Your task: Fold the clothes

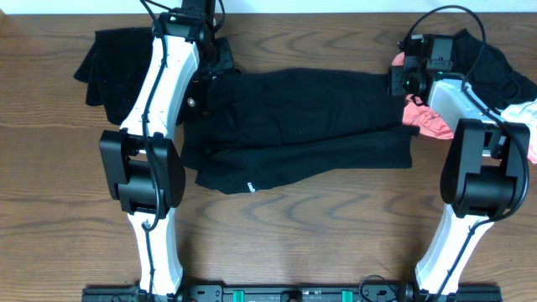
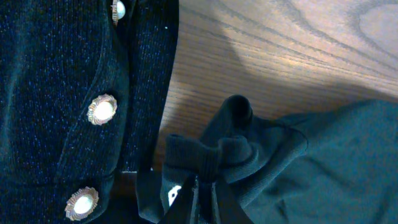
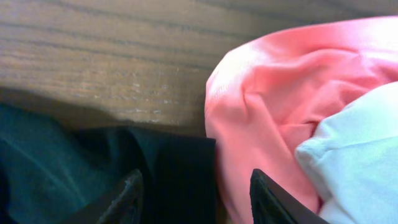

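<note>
The black shirt [image 1: 294, 126] lies spread across the table's middle, its small white logo [image 1: 249, 186] near the front hem. My left gripper [image 1: 215, 63] is at the shirt's far left corner. In the left wrist view this gripper [image 2: 205, 190] is shut on a bunched fold of the black shirt [image 2: 236, 149]. My right gripper [image 1: 404, 81] hovers at the shirt's far right corner. Its fingers [image 3: 127, 194] stand apart, open [image 3: 196, 194], over the black shirt's edge [image 3: 180, 174] and a pink garment [image 3: 273, 93].
A dark knitted cardigan with pearl buttons [image 2: 102, 109] lies just left of the held corner; overhead it is the black heap [image 1: 113, 63] at the far left. Pink [image 1: 428, 122], white [image 1: 520, 113] and black clothes [image 1: 491, 59] are piled at the far right.
</note>
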`<state>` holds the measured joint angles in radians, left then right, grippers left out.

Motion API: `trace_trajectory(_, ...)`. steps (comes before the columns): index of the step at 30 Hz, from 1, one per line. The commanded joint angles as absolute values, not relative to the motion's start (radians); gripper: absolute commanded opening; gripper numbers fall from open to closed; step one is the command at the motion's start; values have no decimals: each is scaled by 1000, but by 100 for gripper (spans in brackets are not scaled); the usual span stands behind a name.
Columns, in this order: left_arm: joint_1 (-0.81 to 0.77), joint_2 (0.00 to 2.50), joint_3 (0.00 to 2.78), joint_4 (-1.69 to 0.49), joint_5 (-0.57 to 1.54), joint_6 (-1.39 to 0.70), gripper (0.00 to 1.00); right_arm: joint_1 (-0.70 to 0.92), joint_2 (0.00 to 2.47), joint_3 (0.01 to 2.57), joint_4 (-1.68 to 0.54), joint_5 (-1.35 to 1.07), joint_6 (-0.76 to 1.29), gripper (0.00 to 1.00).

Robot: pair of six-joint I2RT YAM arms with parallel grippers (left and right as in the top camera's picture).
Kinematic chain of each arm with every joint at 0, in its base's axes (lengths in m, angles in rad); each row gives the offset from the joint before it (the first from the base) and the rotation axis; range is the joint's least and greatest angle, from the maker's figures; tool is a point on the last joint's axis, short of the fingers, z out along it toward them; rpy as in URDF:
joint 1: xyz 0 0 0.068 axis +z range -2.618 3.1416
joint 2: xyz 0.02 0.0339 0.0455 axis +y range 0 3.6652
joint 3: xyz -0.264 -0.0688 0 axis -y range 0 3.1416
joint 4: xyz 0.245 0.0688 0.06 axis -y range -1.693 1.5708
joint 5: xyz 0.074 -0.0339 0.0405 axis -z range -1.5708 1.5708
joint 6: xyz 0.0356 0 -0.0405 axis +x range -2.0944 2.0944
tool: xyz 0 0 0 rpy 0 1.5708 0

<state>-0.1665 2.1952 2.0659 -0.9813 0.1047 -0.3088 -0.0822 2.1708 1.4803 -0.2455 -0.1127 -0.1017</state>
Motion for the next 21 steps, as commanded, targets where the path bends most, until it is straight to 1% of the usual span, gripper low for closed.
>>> trace_trajectory(1,-167,2169,2089,-986,93,-285,6,-90,2206,1493,-242,-148,-76,51)
trace_trajectory(5,-167,2169,2089,-986,93,-285,6,-91,2206,1493,-237,-150,-76,50)
trace_trajectory(11,-167,2169,2089,-987,93,-285,6,-91,2206,1493,-236,-150,-76,41)
trace_trajectory(14,-167,2169,2089,-987,93,-285,6,-91,2206,1493,-228,-150,-76,30)
trace_trajectory(16,-167,2169,2089,-987,93,-285,6,-91,2206,1493,-223,-150,-76,18)
trace_trajectory(18,-167,2169,2089,-987,93,-285,6,-91,2206,1493,-220,-150,-76,2)
trace_trajectory(21,-167,2169,2089,-986,93,-285,6,-91,2205,1494,-216,-150,-76,1)
